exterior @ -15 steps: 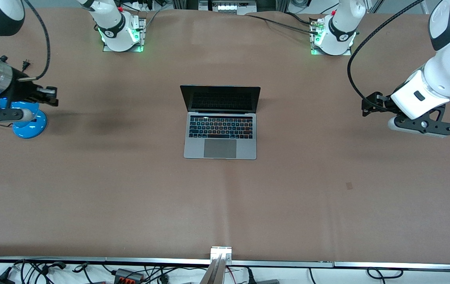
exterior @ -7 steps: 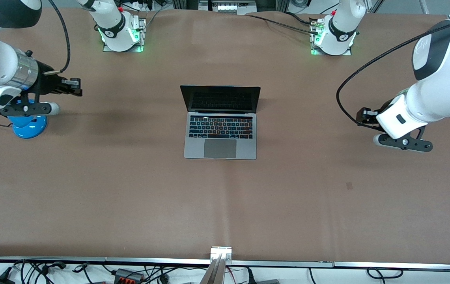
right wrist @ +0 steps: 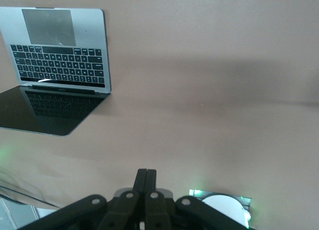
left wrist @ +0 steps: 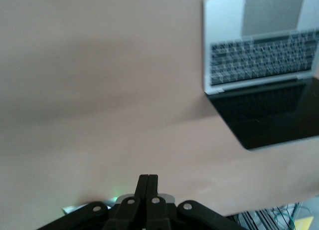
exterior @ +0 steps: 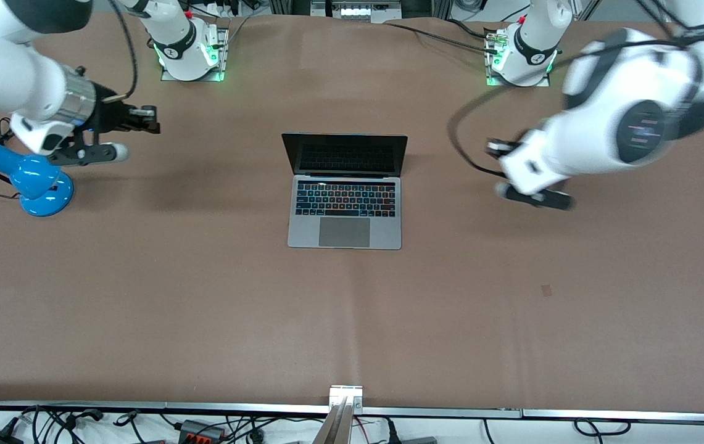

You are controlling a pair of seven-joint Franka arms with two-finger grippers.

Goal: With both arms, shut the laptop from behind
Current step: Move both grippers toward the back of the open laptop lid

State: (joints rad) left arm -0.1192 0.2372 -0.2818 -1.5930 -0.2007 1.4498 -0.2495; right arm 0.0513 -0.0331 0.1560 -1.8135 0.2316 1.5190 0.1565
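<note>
The silver-grey laptop [exterior: 344, 203] stands open at the table's middle, its dark screen upright and its keyboard facing the front camera. My right gripper [exterior: 149, 120] is shut and empty, in the air over bare table between the blue lamp and the laptop. My left gripper [exterior: 493, 147] is shut and empty, over bare table toward the left arm's end, beside the laptop. The laptop also shows in the left wrist view [left wrist: 259, 55] and in the right wrist view [right wrist: 60, 60], apart from the shut left gripper [left wrist: 148, 182] and the shut right gripper [right wrist: 146, 177].
A blue desk lamp [exterior: 31, 179] stands on the table at the right arm's end, under the right arm's wrist. The two arm bases [exterior: 188, 49] [exterior: 521, 55] stand along the table's edge farthest from the front camera. Brown table [exterior: 352, 320] spreads all round the laptop.
Both arms have swung in toward the laptop. The right gripper has left the lamp. The left gripper has moved much closer to the laptop's side. The laptop has not moved.
</note>
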